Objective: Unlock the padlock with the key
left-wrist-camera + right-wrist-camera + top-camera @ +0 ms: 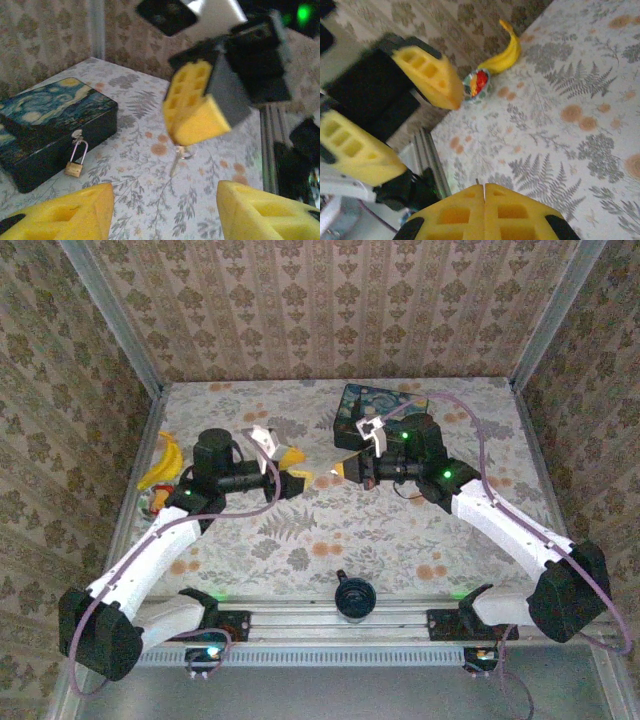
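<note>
Padlock [74, 168] hangs on box [45, 107], apart from right gripper [181, 141] pinching key [174, 164]; left gripper [165, 192] parted.

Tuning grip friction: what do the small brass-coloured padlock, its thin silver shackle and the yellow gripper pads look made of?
Small brass-coloured padlock: probably brass or brass-plated, dull gold sheen. Thin silver shackle: likely steel, bright grey gleam. Yellow gripper pads: matte, with moulded square pockets; foam or soft rubber, hard to tell which.

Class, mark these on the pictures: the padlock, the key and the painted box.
padlock [74, 169]: left wrist view, brass body.
key [173, 165]: left wrist view, hanging blade.
painted box [47, 107]: left wrist view, lid.
</note>
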{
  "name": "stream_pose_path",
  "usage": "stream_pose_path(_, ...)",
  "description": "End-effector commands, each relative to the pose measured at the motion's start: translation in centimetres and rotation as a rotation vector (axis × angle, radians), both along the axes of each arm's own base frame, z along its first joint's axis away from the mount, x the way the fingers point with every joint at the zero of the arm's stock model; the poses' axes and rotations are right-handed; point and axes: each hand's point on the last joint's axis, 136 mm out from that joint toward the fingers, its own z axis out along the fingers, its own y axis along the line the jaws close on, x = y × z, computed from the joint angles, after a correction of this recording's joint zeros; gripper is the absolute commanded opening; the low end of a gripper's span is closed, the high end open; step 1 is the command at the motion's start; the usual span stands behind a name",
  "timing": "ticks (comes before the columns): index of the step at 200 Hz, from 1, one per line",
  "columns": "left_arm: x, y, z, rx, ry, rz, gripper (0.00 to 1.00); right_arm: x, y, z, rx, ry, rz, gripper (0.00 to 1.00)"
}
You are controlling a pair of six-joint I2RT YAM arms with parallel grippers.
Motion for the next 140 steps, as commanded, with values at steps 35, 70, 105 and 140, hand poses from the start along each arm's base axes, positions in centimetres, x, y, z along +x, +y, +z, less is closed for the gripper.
stream_pose_path(35, 2.9, -1.4, 2.5, -0.192, 0.226, 0.044, 0.54, 1.1, 0.1, 3.8, 0.179, 0.027, -0.054, 0.00)
stream_pose_path(70, 2.3, -2.5, 2.7, -0.187, 0.276, -0.032, 0.51, 1.3, 0.2, 4.1, 0.201, 0.044, -0.061, 0.00)
stream_pose_path(105, 1.7, -3.1, 3.1, -0.197, 0.290, -0.091, 0.46, 1.4, 0.4, 4.3, 0.211, 0.044, -0.054, 0.00)
stream_pose_path(140, 1.4, -3.4, 3.8, -0.227, 0.289, -0.135, 0.38, 1.5, 0.5, 4.3, 0.210, 0.043, -0.050, 0.00)
